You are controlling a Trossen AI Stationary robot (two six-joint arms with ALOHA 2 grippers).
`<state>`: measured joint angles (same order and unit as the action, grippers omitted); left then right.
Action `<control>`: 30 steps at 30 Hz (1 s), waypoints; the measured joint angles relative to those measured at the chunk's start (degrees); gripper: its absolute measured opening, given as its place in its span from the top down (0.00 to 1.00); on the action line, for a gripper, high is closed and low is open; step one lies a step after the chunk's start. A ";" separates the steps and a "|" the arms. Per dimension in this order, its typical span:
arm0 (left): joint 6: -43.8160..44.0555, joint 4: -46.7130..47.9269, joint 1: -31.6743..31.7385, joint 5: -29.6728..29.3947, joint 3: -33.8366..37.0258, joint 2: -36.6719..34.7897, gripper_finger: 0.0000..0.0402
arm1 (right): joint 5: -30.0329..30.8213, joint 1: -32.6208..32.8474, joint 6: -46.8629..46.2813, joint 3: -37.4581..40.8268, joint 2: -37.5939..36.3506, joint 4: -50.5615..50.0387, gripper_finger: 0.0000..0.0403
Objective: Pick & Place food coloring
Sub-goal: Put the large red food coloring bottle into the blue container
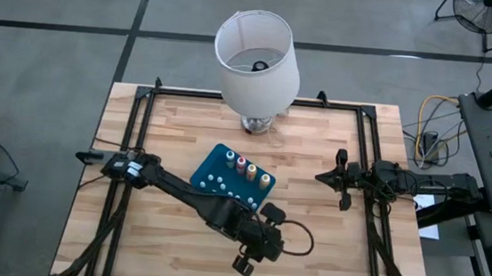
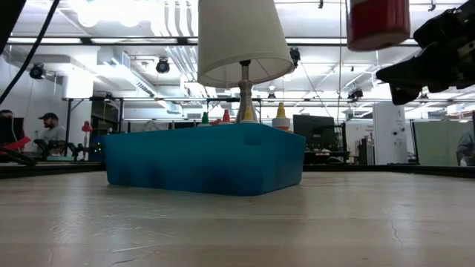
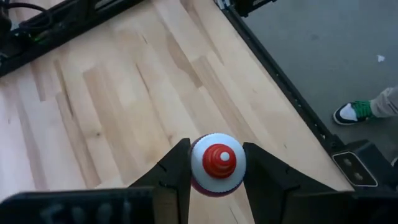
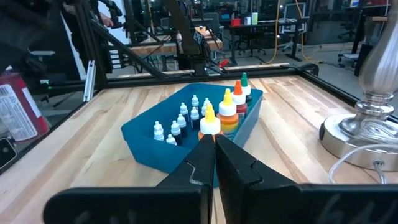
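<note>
My left gripper (image 3: pixel 217 152) hangs over the near middle of the table (image 1: pixel 244 263), shut on a red food coloring bottle (image 3: pixel 217 167) with a white cap and red tip. In the low view that bottle (image 2: pixel 378 22) hangs high above the wood. More small bottles (image 4: pixel 233 106), orange, yellow, green and red, stand upright in the teal-blue tray (image 1: pixel 212 166) at the table's middle, along its far-right side. Several white-capped ones (image 4: pixel 180 121) stand beside them. My right gripper (image 1: pixel 343 178) waits shut over the table's right side, touching nothing. My left gripper pinches the red bottle between its two fingers (image 3: pixel 177 168), one on each side of the body just under the white cap (image 3: pixel 202 186). The fingers slant down from above. The bottle is upright, tip toward the wrist camera, and lifted clear of the table.
A lamp with a white shade (image 1: pixel 258 54) stands on its silver base (image 4: pixel 367 130) at the far middle, just beyond the tray. Black frame rails (image 1: pixel 368 167) run along the table's sides. Bare wood (image 1: pixel 334 253) lies near right of the tray. A person's shoe (image 3: pixel 354 112) shows on the floor.
</note>
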<state>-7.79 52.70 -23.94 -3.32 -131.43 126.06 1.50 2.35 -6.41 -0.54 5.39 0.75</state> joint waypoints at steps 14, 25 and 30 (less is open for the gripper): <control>0.30 1.21 2.09 0.20 2.09 -3.53 0.77 | 0.00 0.00 0.00 0.00 -0.02 -0.03 0.98; 5.00 -2.81 5.18 -2.77 17.94 -15.12 0.77 | -0.01 0.00 -0.01 0.00 0.02 -0.01 0.98; 8.31 -4.62 7.25 -5.66 27.51 -22.18 0.77 | 0.00 0.00 -0.01 0.00 -0.03 -0.07 0.98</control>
<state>0.52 48.08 -16.70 -8.98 -103.92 103.88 1.50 2.35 -6.42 -0.54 5.36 0.67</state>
